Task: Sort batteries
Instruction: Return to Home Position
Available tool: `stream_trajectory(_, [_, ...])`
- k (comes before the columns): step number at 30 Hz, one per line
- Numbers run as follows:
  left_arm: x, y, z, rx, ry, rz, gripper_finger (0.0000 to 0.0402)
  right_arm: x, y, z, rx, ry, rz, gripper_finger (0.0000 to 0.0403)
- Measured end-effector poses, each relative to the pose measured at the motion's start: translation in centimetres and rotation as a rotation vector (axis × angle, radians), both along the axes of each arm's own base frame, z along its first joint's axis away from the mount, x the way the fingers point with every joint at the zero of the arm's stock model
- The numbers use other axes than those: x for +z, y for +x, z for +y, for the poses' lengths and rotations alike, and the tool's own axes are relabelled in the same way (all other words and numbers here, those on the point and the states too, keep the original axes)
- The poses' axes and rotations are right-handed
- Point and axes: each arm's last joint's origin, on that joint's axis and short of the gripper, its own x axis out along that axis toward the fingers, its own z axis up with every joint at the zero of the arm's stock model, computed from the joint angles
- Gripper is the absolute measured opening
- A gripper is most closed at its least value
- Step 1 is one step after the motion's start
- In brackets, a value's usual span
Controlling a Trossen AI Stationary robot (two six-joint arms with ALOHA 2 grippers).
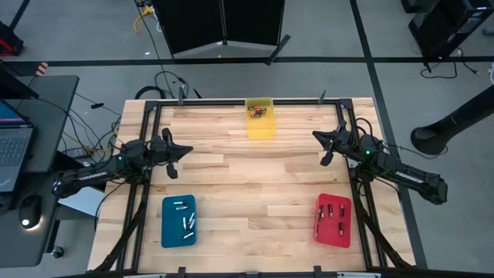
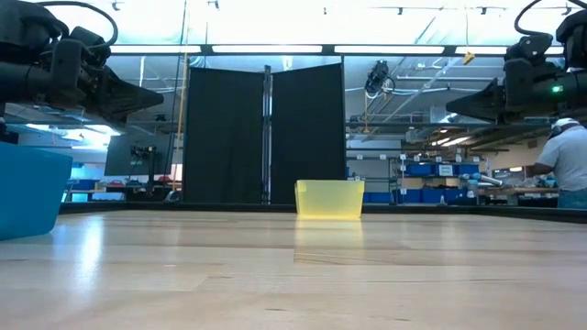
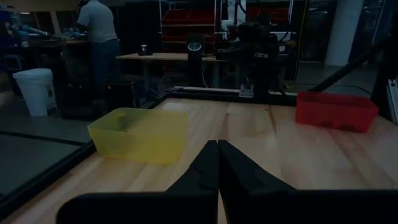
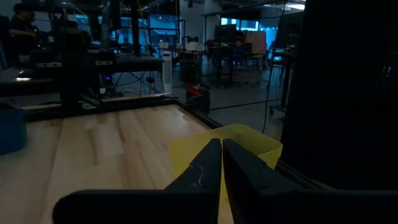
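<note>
My left hand (image 3: 217, 144) hangs above the left side of the wooden surface (image 1: 255, 177). It is pinched shut with nothing in it. My right hand (image 4: 221, 143) hangs above the right side, also pinched shut and holding nothing. The batteries (image 1: 186, 222) lie in three trays. Silvery ones are in the blue tray (image 1: 168, 232) near my left arm. Dark ones are in the red tray (image 1: 323, 232) near my right arm. A few more are in the yellow tray (image 1: 261, 130) at the far edge.
</note>
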Motion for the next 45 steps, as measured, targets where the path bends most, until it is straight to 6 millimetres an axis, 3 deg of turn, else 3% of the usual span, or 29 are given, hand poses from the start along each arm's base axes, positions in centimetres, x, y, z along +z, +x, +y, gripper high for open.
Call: stream_trajectory(45, [-0.01,0.00,0.00,-0.001,0.001,-0.001,0.0007,0.00,0.00,0.00,0.000,0.001,0.000,0.0032])
